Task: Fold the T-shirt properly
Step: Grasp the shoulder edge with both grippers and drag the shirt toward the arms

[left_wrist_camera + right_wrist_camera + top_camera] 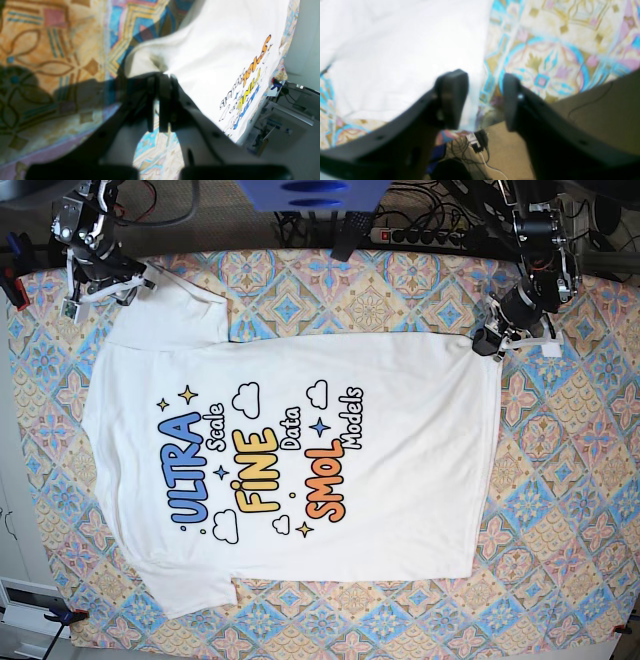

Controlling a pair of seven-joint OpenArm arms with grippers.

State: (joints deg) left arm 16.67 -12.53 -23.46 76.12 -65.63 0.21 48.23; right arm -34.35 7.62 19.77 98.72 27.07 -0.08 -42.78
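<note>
White cotton spreads wide across the desk (560, 480): the T-shirt (300, 450) lies flat and unfolded, print side up, with "ULTRA Scale FINE Data SMOL Models" (265, 465) in blue, yellow and orange among small stars and clouds. In the base view its hem runs down the side nearer the left gripper (487, 340) and its sleeves and shoulders lie toward the right gripper (118, 283). The left gripper sits at the upper hem corner, and the left wrist view shows its dark fingers (163, 100) pressed together on a pinch of the white cloth, which rises from the desk into a soft peak just ahead of them; the printed letters run off beyond that, to the gripper's far side. The right gripper is at the upper sleeve, at the far edge of the desk. In the right wrist view its two black fingers (452, 97) stand apart with an empty gap between them; the white fabric lies beneath and ahead of one finger, and its edge falls in the gap, with patterned covering under the other. A tablecloth (400, 290) of blue, orange and pink tile-like motifs covers the desk all round the shirt. Past the desk's edge, below the right gripper, cables and a plug adapter (477, 141) lie on a tan floor.
</note>
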